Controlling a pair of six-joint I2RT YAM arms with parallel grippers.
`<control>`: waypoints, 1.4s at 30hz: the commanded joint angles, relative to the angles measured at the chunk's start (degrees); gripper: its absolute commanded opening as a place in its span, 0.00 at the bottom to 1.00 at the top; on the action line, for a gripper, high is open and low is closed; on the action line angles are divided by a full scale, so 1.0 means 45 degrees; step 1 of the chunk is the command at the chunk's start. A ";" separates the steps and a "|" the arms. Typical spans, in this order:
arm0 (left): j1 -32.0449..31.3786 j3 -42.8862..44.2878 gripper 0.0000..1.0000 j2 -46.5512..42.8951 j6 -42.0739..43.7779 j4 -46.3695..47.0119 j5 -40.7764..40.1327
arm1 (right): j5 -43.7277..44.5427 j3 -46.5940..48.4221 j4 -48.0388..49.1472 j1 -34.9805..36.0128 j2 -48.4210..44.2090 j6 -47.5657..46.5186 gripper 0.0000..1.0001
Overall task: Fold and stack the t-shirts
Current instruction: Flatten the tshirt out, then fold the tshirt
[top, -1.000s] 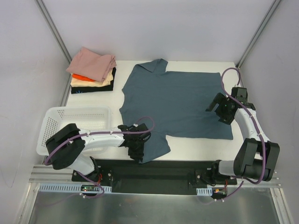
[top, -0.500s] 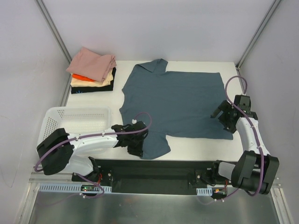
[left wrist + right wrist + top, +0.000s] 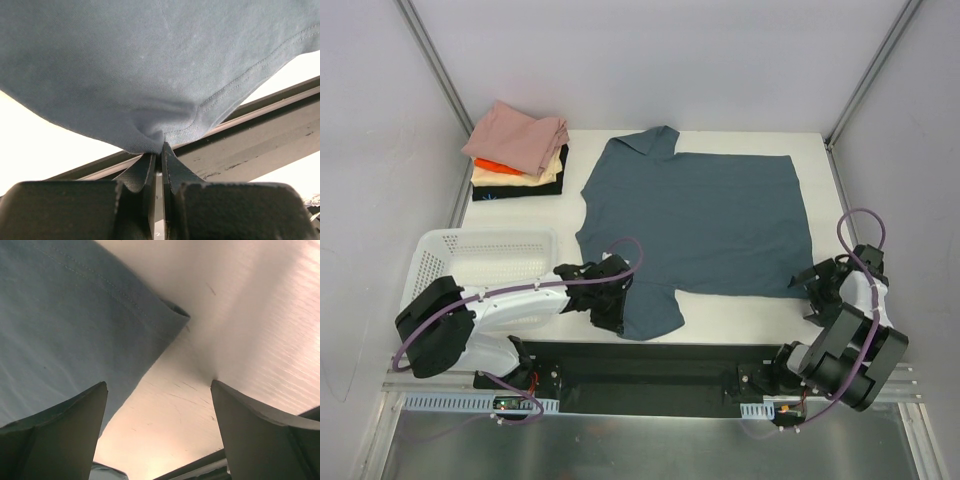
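Observation:
A slate-blue t-shirt (image 3: 695, 220) lies spread flat on the white table. My left gripper (image 3: 611, 312) is shut on its near-left sleeve; in the left wrist view the cloth (image 3: 150, 80) bunches into the closed fingertips (image 3: 169, 157). My right gripper (image 3: 817, 293) is open at the shirt's near-right hem corner (image 3: 172, 310), low over the table; one finger overlaps the cloth edge (image 3: 65, 415), the other stands over bare table. Folded t-shirts, dusty pink (image 3: 518, 135) on top of orange, cream and black, are stacked at the far left.
A white lattice basket (image 3: 485, 262) stands at the near left beside the left arm. The black base rail (image 3: 670, 365) runs along the near table edge. Grey walls close in the left, back and right sides.
My right gripper moved toward me from above the shirt's right side down to its near-right hem corner. My left gripper stayed at the near-left sleeve, with only a small shift.

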 commanded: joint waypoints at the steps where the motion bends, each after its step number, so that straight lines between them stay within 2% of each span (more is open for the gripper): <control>1: 0.0273 0.0094 0.00 -0.0332 0.0362 0.0096 0.0251 | -0.0594 -0.0049 0.0807 -0.0090 0.0560 0.0594 0.86; 2: 0.0313 0.0074 0.00 -0.0352 0.0401 0.0135 0.0290 | -0.0613 -0.0108 0.1214 -0.0090 0.0697 0.0693 0.81; 6: 0.0528 0.0055 0.00 -0.0372 0.0558 0.0175 0.0446 | -0.0632 -0.0069 0.1842 -0.0090 0.1420 0.0967 0.71; 7: 0.0586 0.0016 0.00 -0.0371 0.0596 0.0213 0.0505 | -0.0632 -0.0069 0.1979 -0.0090 0.1692 0.0987 0.65; 10: 0.0762 -0.0082 0.00 -0.0294 0.0694 0.0350 0.0797 | -0.0808 -0.0050 0.2643 -0.0070 0.2103 0.1221 0.57; 12: 0.0860 -0.0121 0.00 -0.0274 0.0733 0.0448 0.0934 | -0.0867 0.0047 0.2937 -0.0070 0.2299 0.1338 0.55; 15: 0.0977 -0.0180 0.00 -0.0254 0.0792 0.0565 0.1051 | -0.0964 0.0204 0.3054 0.0007 0.2534 0.1319 0.43; 16: 0.1016 -0.0199 0.00 -0.0254 0.0831 0.0585 0.1071 | -0.0945 0.0224 0.3054 0.0046 0.2573 0.1300 0.35; 18: 0.1152 -0.0238 0.00 -0.0274 0.0870 0.0624 0.1227 | -0.0867 0.0263 0.3054 0.0124 0.2574 0.1261 0.30; 20: 0.1211 -0.0316 0.00 -0.0313 0.0968 0.0624 0.1286 | -0.0769 0.0321 0.3054 0.0144 0.2593 0.1261 0.16; 21: 0.1250 -0.0413 0.00 -0.0313 0.0987 0.0624 0.1306 | -0.0769 0.0379 0.3035 0.0164 0.2651 0.1241 0.13; 22: 0.1386 -0.0472 0.00 -0.0352 0.1026 0.0624 0.1441 | -0.0808 0.0419 0.2977 0.0183 0.2729 0.1222 0.01; 32: 0.1563 -0.0999 0.00 -0.1132 0.0968 0.0624 0.1832 | -0.0828 0.0146 0.2548 0.0535 0.1950 0.0948 0.01; 37: 0.1544 -0.1799 0.00 -0.2340 0.0189 0.0624 0.2750 | -0.0010 0.0126 0.0521 0.0535 0.0467 0.0441 0.01; 42: 0.1524 -0.2932 0.00 -0.3514 -0.1138 0.0624 0.3452 | 0.0305 -0.0341 -0.0538 0.0399 -0.0822 -0.0145 0.01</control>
